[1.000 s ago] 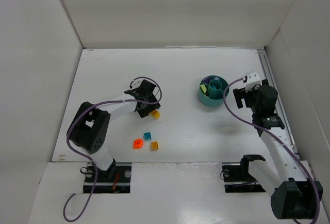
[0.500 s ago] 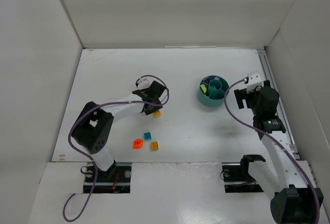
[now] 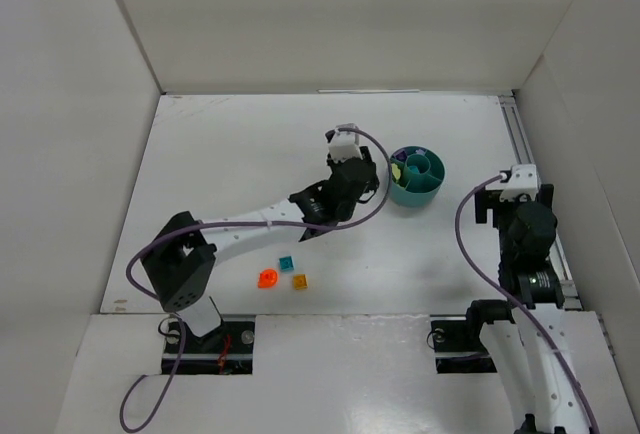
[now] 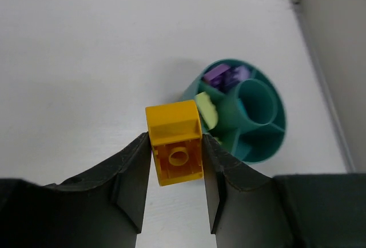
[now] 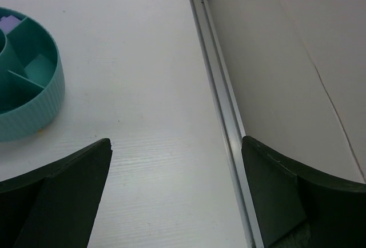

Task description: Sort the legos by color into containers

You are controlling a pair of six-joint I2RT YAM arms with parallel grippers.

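My left gripper [image 4: 176, 152] is shut on a yellow brick [image 4: 172, 123] and holds it above the table, just left of the teal cup [image 4: 251, 111]. In the top view the left gripper [image 3: 362, 182] is close beside the cup [image 3: 415, 177]. The cup holds purple bricks [image 4: 226, 76] and a pale green one [image 4: 207, 110] in separate compartments. A teal brick [image 3: 286, 263], a round orange brick [image 3: 267, 278] and an orange brick [image 3: 299, 281] lie on the table near the front. My right gripper [image 5: 177, 145] is open and empty, to the right of the cup [image 5: 26, 96].
A metal rail [image 5: 220, 105] runs along the right wall [image 5: 297, 59], beside my right gripper [image 3: 507, 199]. White walls enclose the table on the left, back and right.
My left arm has lifted the yellow brick and carried it right to the cup. My right arm has drawn back to the right, away from the cup.
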